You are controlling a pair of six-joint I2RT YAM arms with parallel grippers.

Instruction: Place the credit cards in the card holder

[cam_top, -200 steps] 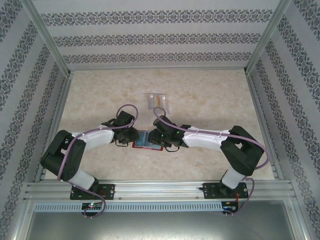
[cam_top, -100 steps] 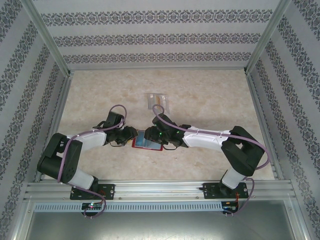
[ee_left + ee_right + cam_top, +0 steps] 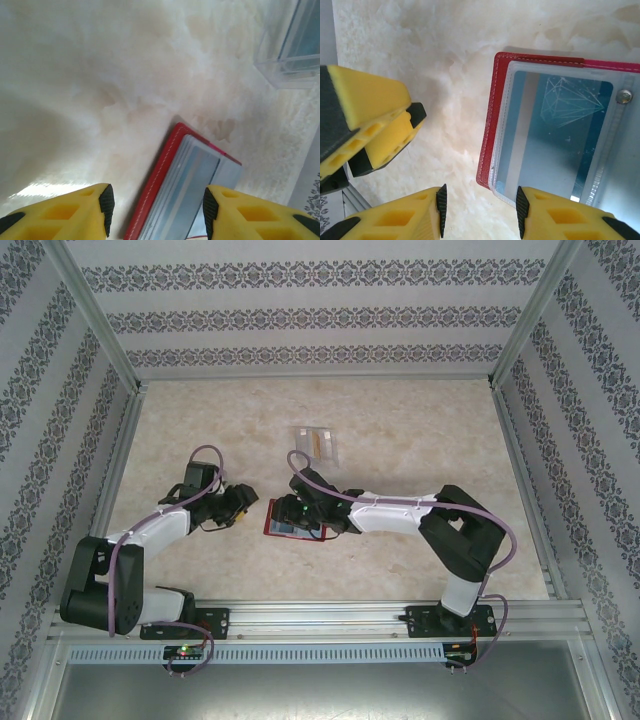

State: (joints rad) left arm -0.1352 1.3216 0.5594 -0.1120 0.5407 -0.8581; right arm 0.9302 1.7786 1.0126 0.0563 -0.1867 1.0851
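At table (image 3: 420, 440) centre, card holder (image 3: 182, 192) below right claw (image 3: 480, 205), spread; left claw (image 3: 156, 207) spread, apart.

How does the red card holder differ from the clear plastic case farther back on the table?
The card holder is red and opaque; the clear case is see-through. The card holder lies open nearer the front edge; the clear case sits farther back. A blue card shows in the card holder's pocket; a tan strip shows in the clear case. Both lie flat on the table.
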